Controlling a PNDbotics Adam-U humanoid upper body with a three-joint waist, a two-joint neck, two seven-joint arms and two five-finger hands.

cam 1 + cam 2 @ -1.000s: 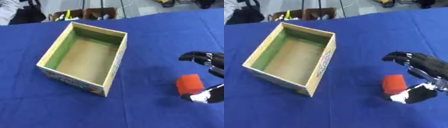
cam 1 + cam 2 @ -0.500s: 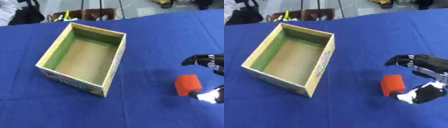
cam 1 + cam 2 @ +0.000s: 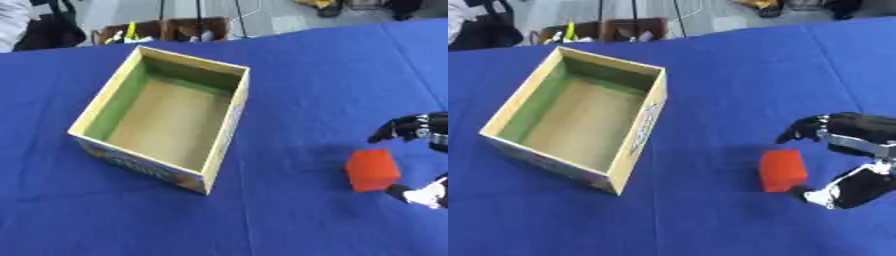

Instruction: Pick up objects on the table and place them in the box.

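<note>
Right hand (image 3: 852,150) spread wide at the red block's (image 3: 782,170) three o'clock, fingers above and thumb below, seemingly bracketing it for a grab, box (image 3: 643,131) waiting empty at nine o'clock.

Right hand (image 3: 857,150): black housing; black segmented fingers (image 3: 802,131) with rounded tips; silver metallic band across the palm section; thumb black-tipped, with a white and silver base.

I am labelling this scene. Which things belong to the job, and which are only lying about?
Job: red block; open box, nothing in it; right hand spread around the block.
Lying about: blue tablecloth; cardboard boxes on the floor behind.
</note>
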